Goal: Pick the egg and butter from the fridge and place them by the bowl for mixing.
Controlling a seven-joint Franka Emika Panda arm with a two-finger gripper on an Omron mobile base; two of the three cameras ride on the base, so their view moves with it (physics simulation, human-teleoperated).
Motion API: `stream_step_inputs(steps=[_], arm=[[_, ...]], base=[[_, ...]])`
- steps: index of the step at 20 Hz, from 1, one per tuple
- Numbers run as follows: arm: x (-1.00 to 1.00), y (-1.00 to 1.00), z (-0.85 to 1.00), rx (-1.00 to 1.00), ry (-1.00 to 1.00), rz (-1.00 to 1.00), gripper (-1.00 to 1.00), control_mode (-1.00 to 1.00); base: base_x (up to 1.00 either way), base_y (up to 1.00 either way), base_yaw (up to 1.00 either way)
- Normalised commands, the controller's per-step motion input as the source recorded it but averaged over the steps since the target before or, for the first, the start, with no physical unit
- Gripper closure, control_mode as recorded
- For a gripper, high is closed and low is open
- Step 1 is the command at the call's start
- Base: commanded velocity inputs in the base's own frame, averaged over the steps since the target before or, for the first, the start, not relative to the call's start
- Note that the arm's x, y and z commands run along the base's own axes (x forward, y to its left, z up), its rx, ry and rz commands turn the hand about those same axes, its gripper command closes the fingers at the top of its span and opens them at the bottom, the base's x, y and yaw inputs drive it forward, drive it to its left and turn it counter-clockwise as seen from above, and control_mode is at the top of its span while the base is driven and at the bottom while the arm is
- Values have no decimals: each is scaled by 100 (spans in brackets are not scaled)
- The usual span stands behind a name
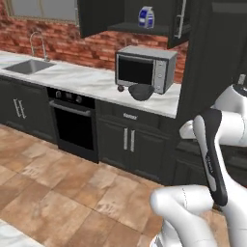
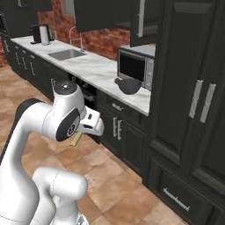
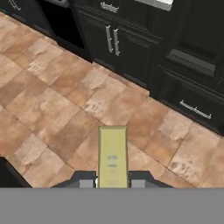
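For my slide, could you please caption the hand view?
Tool shut on the butter, carried above the tiled floor toward dark lower cabinets.

Kitchen: sink (image 1: 28,66), oven (image 1: 72,123), cabinets (image 1: 129,140).

Pale-yellow rectangular butter stick (image 3: 113,155): near end hidden btwn the dark finger tips of the gripper (image 3: 113,183) in hand view; in right base view only a sliver shows under the white wrist, rest covered. Small dark reddish-brown oval egg (image 1: 120,88) half tucked behind round dark-grey matte bowl (image 1: 141,91), too small for detail. Tall dark-fronted fridge (image 2: 193,110) cut off by frame top and right edge. Blue-white carton (image 1: 146,17) label too small to read.
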Motion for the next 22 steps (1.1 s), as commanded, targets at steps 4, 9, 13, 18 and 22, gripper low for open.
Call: stream_step_inputs(steps=[4, 9, 13, 18, 22], arm=[[0, 0, 0, 0, 0, 0, 100, 100], [0, 0, 0, 0, 0, 0, 100, 100], [0, 0, 0, 0, 0, 0, 100, 100], [0, 0, 0, 0, 0, 0, 100, 100], [0, 0, 0, 0, 0, 0, 100, 100]], base=[[59, -3, 61], [62, -9, 51], [68, -15, 40], [73, -18, 33], [78, -30, 15]])
